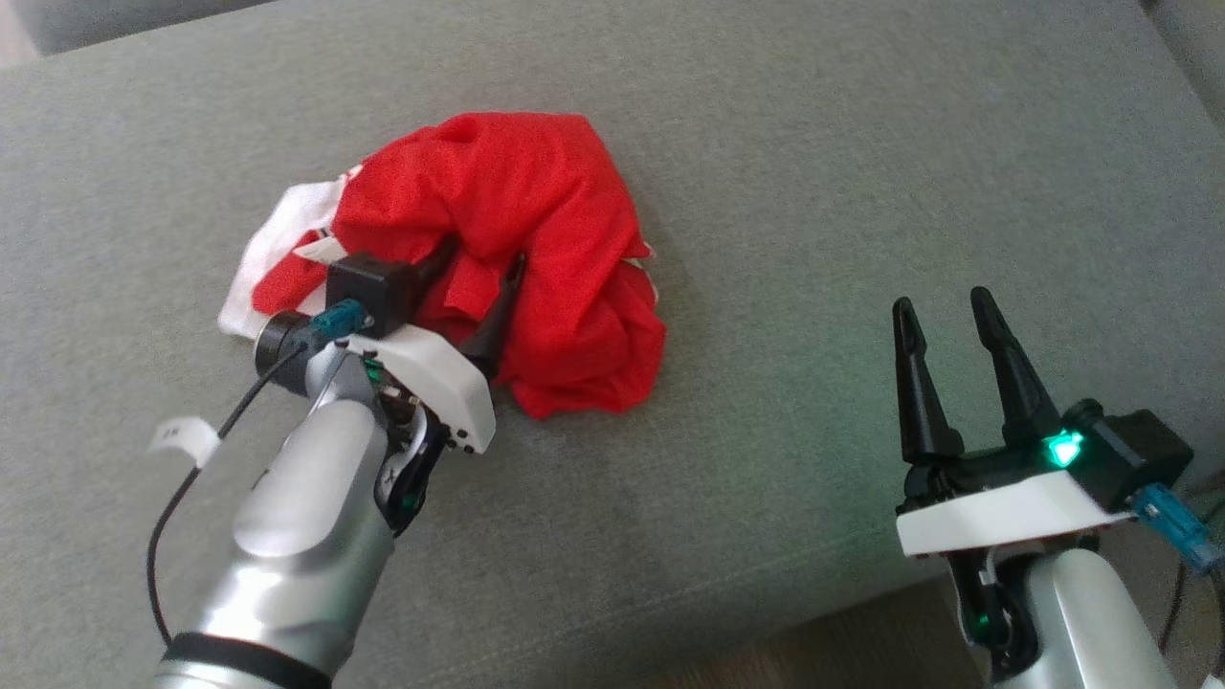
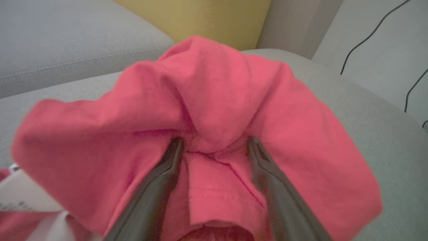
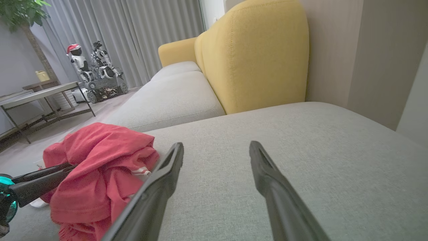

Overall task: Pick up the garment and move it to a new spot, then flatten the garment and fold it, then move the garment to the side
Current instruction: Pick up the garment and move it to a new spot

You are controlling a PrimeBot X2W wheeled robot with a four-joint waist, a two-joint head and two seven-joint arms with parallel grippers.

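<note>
- The garment (image 1: 536,220), red with white parts, lies in a crumpled heap on the grey cushion (image 1: 861,172), left of its middle.
- The left gripper (image 1: 483,254) reaches in low from the near side, its forearm slanting up toward the heap. Its fingers are spread, tips in the red folds, with cloth bulging between them, unpinched.
- The right gripper (image 1: 943,301) hovers by the cushion's front edge, well apart from the garment, fingers spread and empty.
</note>
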